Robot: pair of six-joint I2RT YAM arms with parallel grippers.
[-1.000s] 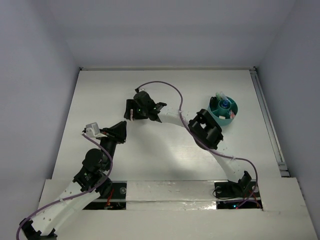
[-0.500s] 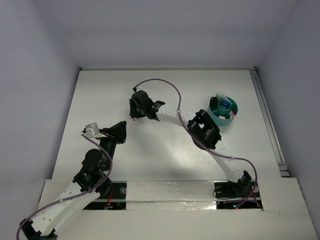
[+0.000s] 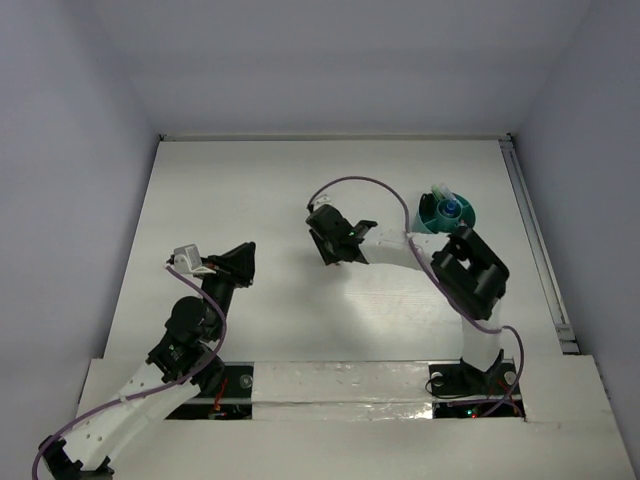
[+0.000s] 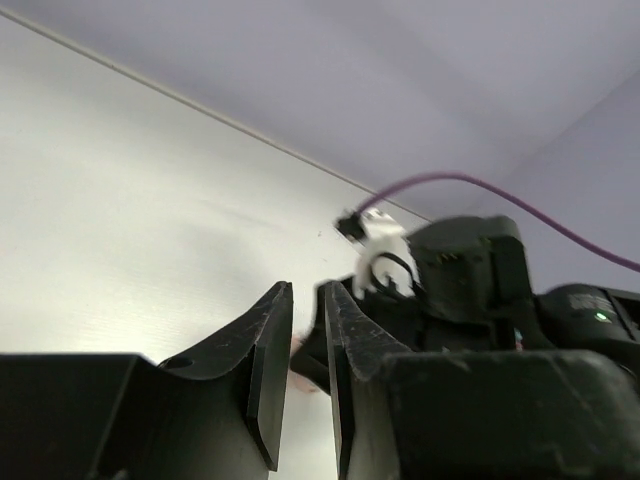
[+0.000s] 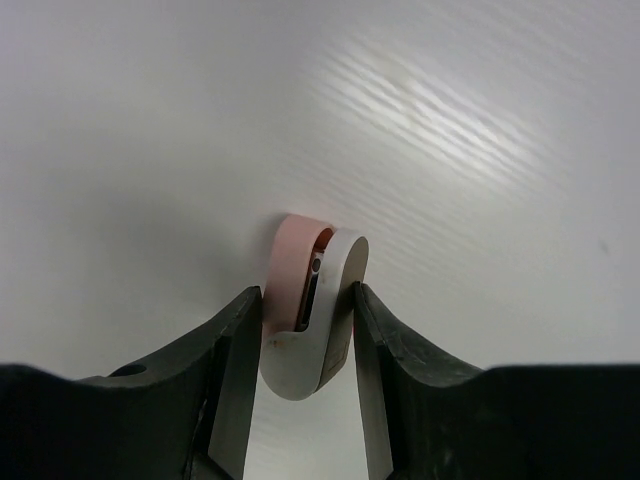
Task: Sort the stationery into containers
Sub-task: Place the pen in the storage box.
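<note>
My right end effector is clamped on what I think is a pink-and-white mini stapler over the worktop, left of the teal cup, while my left end effector shows a slim gap, empty.

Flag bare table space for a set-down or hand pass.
Free: far-left corner of the white table, beyond the left gripper; the near-centre strip between both arms. Crowded: right side, round teal cup, right arm close by, right gripper pinching a pink-and-white mini stapler.
</note>
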